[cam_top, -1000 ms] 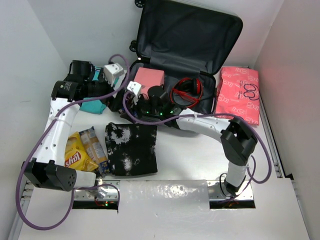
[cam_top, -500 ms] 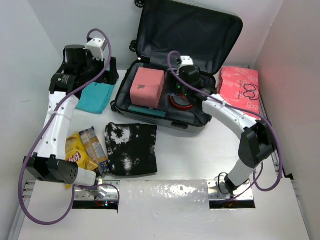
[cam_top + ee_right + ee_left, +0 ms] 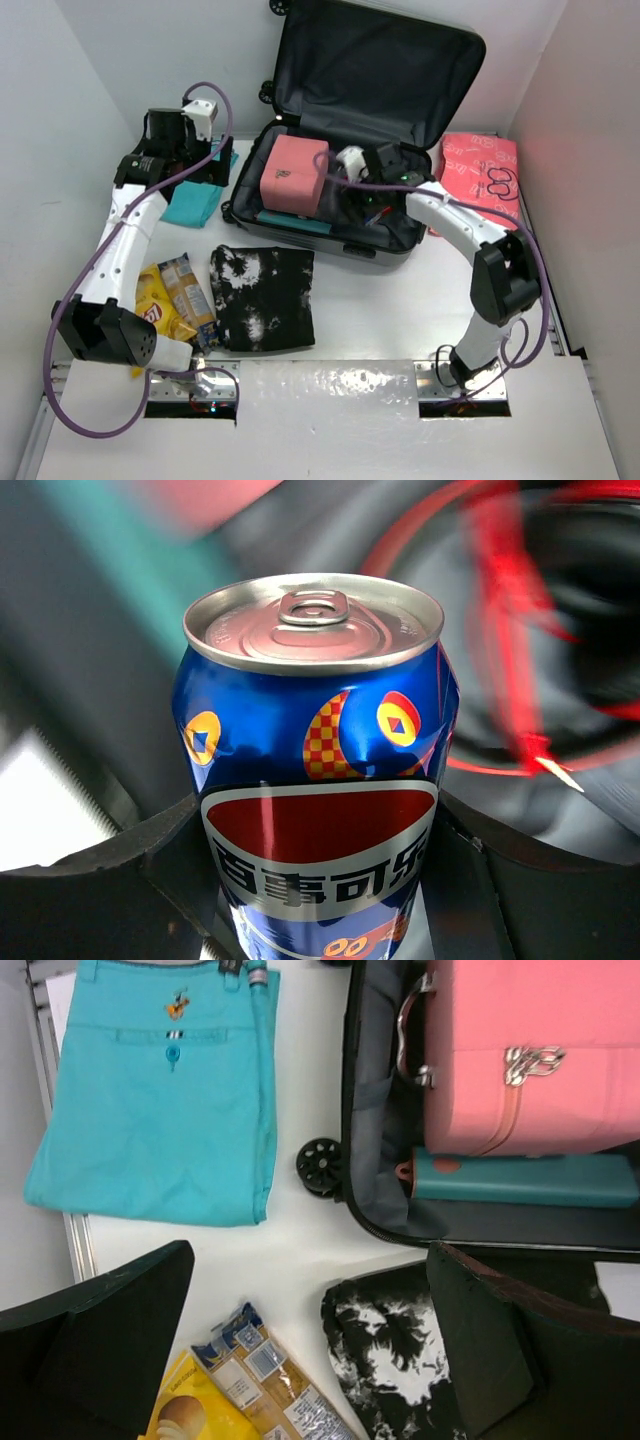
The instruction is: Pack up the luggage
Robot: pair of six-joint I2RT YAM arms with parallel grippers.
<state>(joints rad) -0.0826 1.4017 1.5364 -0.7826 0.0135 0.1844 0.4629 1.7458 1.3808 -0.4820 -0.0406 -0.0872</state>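
The luggage (image 3: pixel 400 70) lies open at the back of the table, its lid propped up and its dark lining showing. A pink pouch (image 3: pixel 293 172) and a flat teal case (image 3: pixel 520 1178) rest in its left part, near its rim (image 3: pixel 358 1160). My right gripper (image 3: pixel 365 195) hangs over the middle of the luggage, shut on an upright blue Pepsi can (image 3: pixel 312 770), with my right gripper (image 3: pixel 315 880) holding it low on both sides. Red headphones (image 3: pixel 510 630) blur behind the can. My left gripper (image 3: pixel 308 1260) is open and empty, high above the table left of the luggage.
Folded teal shorts (image 3: pixel 150 1100) lie left of the luggage. A black-and-white shirt (image 3: pixel 265 295), a yellow chips bag (image 3: pixel 148 308) and a snack packet (image 3: pixel 190 290) lie at the front left. A pink patterned package (image 3: pixel 478 188) sits to the right of the luggage. White walls close in on both sides.
My left arm drew back from the luggage's front left to above the teal shorts, its jaws staying fully open. My right gripper swung from that same corner to the luggage's middle.
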